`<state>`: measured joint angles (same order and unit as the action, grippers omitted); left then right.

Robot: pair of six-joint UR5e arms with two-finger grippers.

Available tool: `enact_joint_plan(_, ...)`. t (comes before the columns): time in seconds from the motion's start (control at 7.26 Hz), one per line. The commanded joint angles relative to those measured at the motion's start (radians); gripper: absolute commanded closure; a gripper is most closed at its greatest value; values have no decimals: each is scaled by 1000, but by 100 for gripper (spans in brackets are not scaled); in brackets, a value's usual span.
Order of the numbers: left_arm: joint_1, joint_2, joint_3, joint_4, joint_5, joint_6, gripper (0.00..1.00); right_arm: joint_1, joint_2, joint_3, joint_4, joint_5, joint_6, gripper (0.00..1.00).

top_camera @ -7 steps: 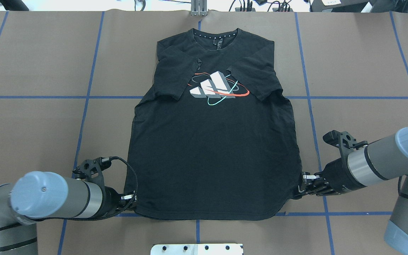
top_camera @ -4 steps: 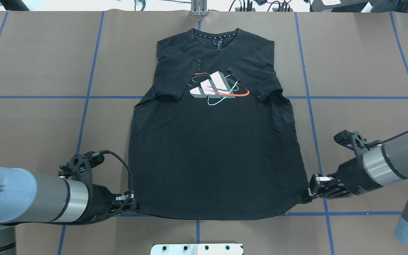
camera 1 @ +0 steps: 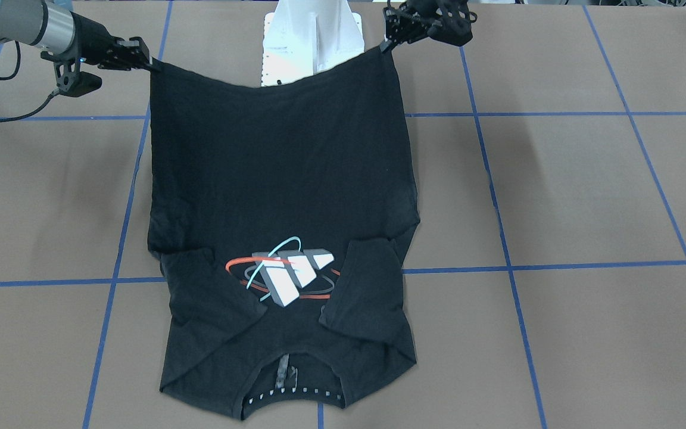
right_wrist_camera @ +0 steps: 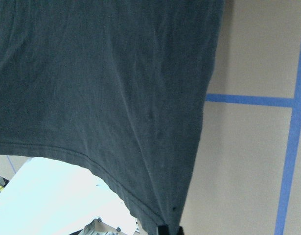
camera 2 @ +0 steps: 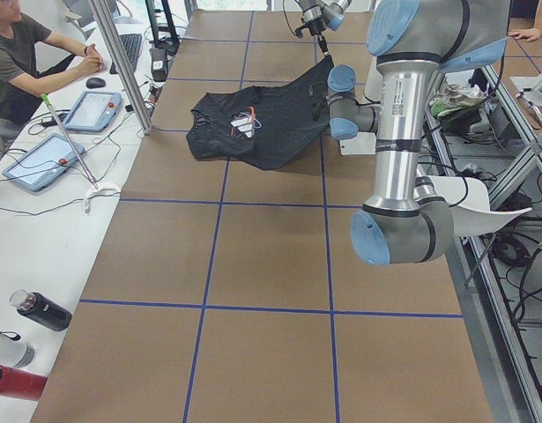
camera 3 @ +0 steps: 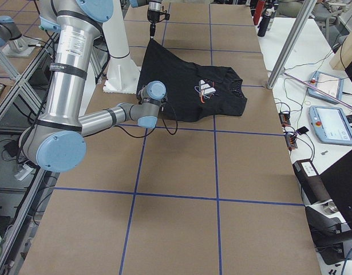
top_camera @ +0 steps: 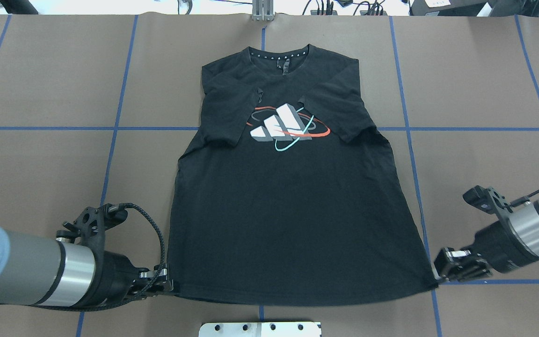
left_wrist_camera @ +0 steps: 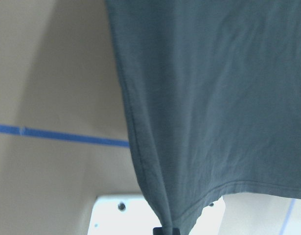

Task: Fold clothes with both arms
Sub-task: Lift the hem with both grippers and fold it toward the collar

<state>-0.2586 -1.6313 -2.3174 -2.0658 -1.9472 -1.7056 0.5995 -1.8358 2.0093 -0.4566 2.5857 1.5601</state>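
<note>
**Two-arm hem grasp on a flat garment.** The left claw (top_camera: 166, 286) is clamped on one bottom corner of the black T-shirt (top_camera: 288, 220). The right claw (top_camera: 439, 276) is clamped on the other bottom corner. In both wrist views the fabric bunches to a pinched point at the fingertips and spreads out away from them.

Between the two claws the hem (top_camera: 297, 299) runs as a shallow, sagging line, held above the brown surface (top_camera: 45, 164). In the front-facing view it hangs in front of the white pedestal (camera 1: 316, 33).

From the claws the body of the shirt slopes forward and down. Its far end lies flat on the surface, well apart from both claws, and the collar (top_camera: 280, 52) is the edge farthest from them.

Both short sleeves (top_camera: 229, 110) are folded inward over the chest. Their edges reach the sides of the grey-white block logo (top_camera: 284, 126), which is ringed by red and teal ovals.

Blue tape lines (top_camera: 110, 128) grid the surface. One passes under the shirt level with the logo, and another crosses just beside the right claw.
</note>
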Motion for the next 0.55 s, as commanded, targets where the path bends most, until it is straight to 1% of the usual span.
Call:
enact_joint_plan(0.0,41,45,1,1,-6,11,100,-3,-20,0,102,54,85,100)
enact_joint_plan(0.14,39,50,-5,3,-6,11,100,-3,-13,-10,127,73,98,100)
enact_joint_plan(0.28,27,44,-5,1,-9,12,100,17,24,-36,127,45,98,100)
enact_joint_plan(0.41,22,33,-10,-2,-15,26,100,63,108,-105,127,36,98,100)
